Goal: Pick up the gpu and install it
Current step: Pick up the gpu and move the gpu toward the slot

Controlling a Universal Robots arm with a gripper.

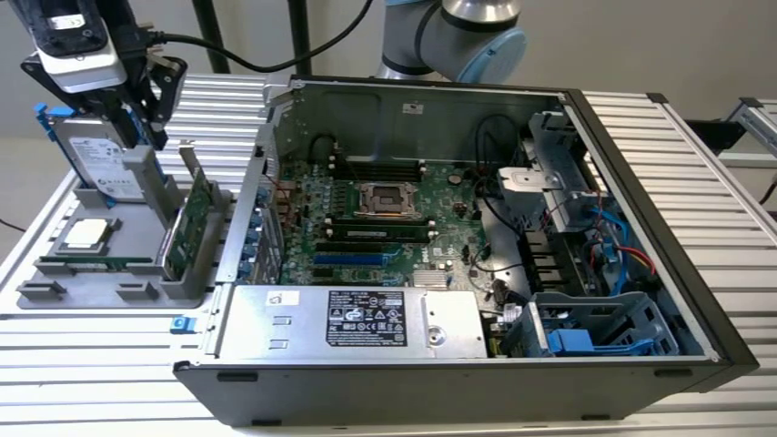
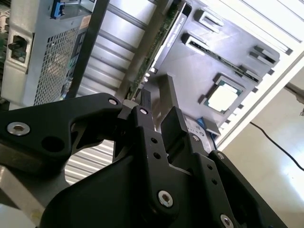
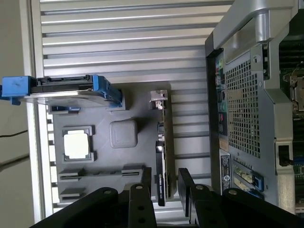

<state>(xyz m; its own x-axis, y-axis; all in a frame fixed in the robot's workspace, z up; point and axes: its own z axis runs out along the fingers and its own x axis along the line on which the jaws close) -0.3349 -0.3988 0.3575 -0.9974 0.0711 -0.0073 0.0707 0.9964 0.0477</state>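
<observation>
The gpu (image 1: 195, 223) stands on edge in a slot of the grey holder (image 1: 116, 278), on the exterior view's left beside the open computer case (image 1: 631, 182). Its silver bracket (image 1: 189, 157) points up at the far end. In the first wrist view the gpu (image 3: 162, 152) appears edge-on, with its bracket (image 3: 159, 97) at one end. My gripper (image 1: 144, 132) hangs open above the holder, over the middle of the card, holding nothing. Its black fingers (image 3: 141, 197) stand to either side of the card's line, apart from it. The second wrist view shows the gripper (image 2: 156, 92) above the card's green edge (image 2: 159, 40).
The holder also carries a silver hard drive (image 1: 107, 164) in a blue frame and a processor chip (image 1: 87, 234). Inside the case lie the green motherboard (image 1: 388, 223) with blue slots (image 1: 352, 259), a power supply (image 1: 352, 319), cables and drive cages. The case wall (image 1: 257, 182) stands close beside the card.
</observation>
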